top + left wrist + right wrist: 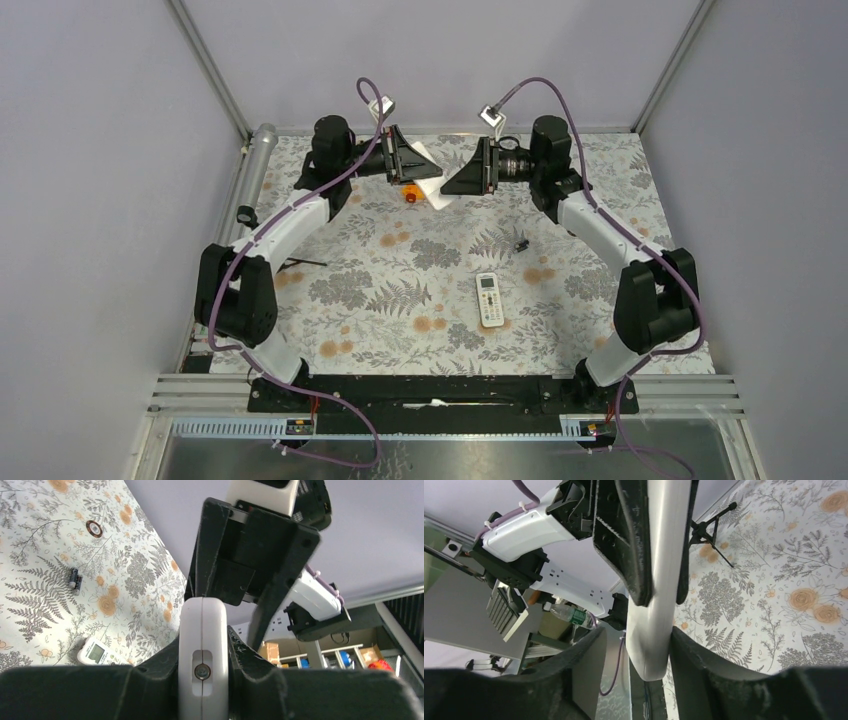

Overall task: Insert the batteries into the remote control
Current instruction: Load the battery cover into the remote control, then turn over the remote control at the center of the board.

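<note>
Remote control (202,625): held off table, left gripper (202,667) clamped on it. Right gripper (640,655): fingers parted round remote, loose. Batteries: loose on table, but can't tell if loaded.

Two white arms (290,225), bulky black joints (655,300), purple cables (522,487), black base plate (440,392)

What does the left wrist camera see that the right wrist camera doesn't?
Only the left wrist view: the white remote with a green screen and a small black ring, both lying on the flowery cloth. Only the right wrist view: a thin black stand and a bottle. Both: the remote control, held above that cloth.
</note>
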You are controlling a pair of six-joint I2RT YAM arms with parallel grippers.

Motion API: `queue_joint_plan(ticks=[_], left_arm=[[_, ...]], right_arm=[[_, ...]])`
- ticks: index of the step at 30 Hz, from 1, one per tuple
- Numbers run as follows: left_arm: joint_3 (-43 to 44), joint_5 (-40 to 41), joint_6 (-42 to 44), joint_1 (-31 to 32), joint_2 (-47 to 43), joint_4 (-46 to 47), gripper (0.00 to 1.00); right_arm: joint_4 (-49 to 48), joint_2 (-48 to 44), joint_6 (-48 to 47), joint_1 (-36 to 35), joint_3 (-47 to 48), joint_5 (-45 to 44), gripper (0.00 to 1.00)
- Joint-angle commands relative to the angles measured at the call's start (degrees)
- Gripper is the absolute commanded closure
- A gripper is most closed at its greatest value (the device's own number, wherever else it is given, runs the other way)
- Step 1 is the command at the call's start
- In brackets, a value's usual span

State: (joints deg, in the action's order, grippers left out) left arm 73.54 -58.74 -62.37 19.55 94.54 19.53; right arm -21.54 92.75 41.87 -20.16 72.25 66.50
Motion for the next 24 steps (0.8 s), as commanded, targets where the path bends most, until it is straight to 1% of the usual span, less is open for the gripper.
queue_joint_plan(ticks=[1,5,7,10,12,13,14,17,18,19,20,23,24], left_arm=[[2.7,-4.5,1.0,-0.2,-3.5,6.5,0.96],[2.4,-5.9,0.0,-0.2,-3.8,8.5,0.88],[2.3,-6.5,-0.1,-0.1,-4.1,9.0,0.85],[1.8,-6.4,0.2,-0.2,-4.6,9.1,0.81],[1.8,-5.6,0.3,-0.3,-4.9,8.9,0.77],[1.9,-5.2,0.3,-0.4,-5.1,9.0,0.72],[1.9,-4.5,0.5,-0.7,-5.5,8.7,0.67],[2.1,-0.5,4.5,-2.0,-7.5,4.5,0.43],[2.4,0.8,6.2,-2.6,-8.2,2.1,0.28],[2.6,2.3,8.2,-3.2,-8.8,-1.6,0.05],[2.8,3.6,10.1,-4.0,-9.5,-4.2,0.01],[1.9,8.4,14.4,-6.7,-11.7,-10.1,0.01],[1.5,10.0,15.7,-7.6,-12.3,-12.0,0.01]], right_arm=[[-2.3,0.8,0.2,-1.3,4.5,4.2,0.47],[-1.5,2.2,-0.7,-2.9,6.3,3.9,0.47],[-1.5,3.0,-0.7,-3.5,7.0,3.9,0.54],[-3.4,3.6,1.1,-4.0,7.4,4.1,0.76],[-4.5,3.5,2.3,-4.0,7.4,4.0,0.94],[-4.1,3.3,2.2,-4.0,7.3,3.6,1.00],[-3.1,2.9,1.7,-3.9,7.3,2.8,1.00],[1.0,1.2,-0.7,-3.8,7.2,-1.2,1.00],[2.9,0.5,-1.9,-3.5,6.9,-3.0,1.00],[5.6,-0.3,-3.2,-3.1,6.8,-5.3,1.00],[7.3,-1.4,-4.5,-2.6,6.1,-7.4,1.00],[12.2,-3.2,-6.9,1.1,3.9,-15.8,1.00],[15.4,-3.4,-8.7,2.7,3.8,-18.8,1.00]])
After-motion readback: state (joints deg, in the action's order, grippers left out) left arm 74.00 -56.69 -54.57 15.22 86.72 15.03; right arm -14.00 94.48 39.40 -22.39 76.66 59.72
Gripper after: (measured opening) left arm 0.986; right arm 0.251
